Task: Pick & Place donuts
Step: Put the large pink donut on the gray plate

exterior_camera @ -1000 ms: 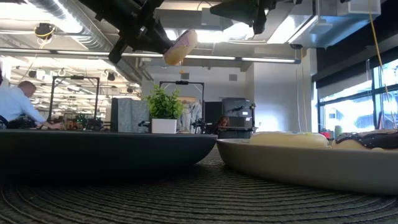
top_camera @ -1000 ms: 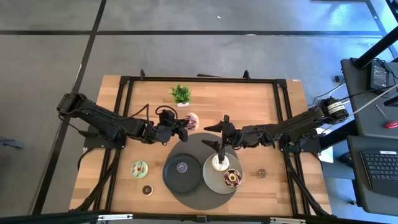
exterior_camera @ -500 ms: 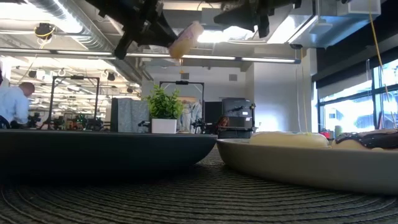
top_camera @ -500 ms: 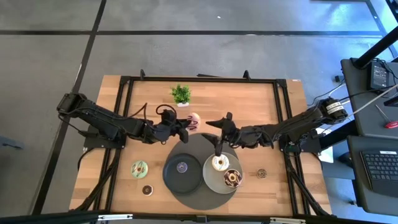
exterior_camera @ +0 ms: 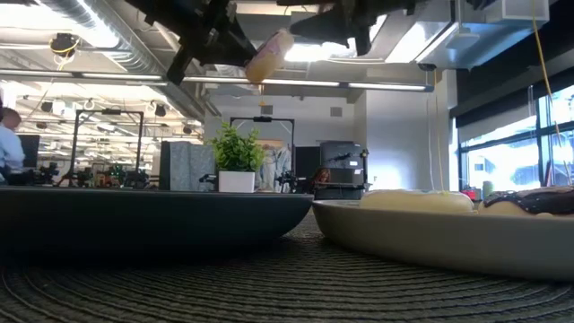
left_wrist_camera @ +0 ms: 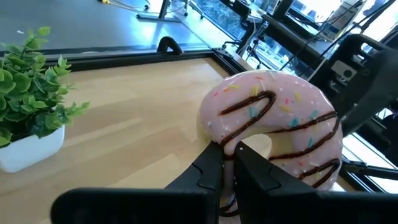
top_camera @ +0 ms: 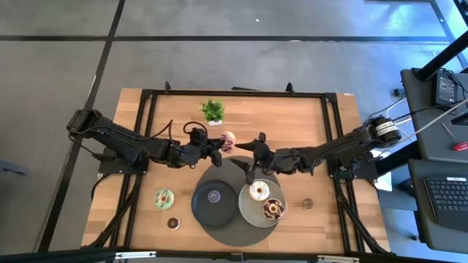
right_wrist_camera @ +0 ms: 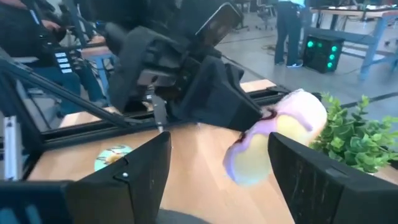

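Above the tabletop [top_camera: 292,117], near the little plant [top_camera: 213,110], the left hand [top_camera: 219,148] grips the pink donut [top_camera: 228,140] in the air. Facing it, the right hand [top_camera: 254,155] is spread wide open, holding nothing. No writing can be read.

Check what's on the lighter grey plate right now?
The lighter grey plate holds a white donut and a chocolate donut. The plate surface beneath them is hidden.

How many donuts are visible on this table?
7: pink donut held by left gripper; white, chocolate on light plate; purple on dark plate; green, two tiny on table.
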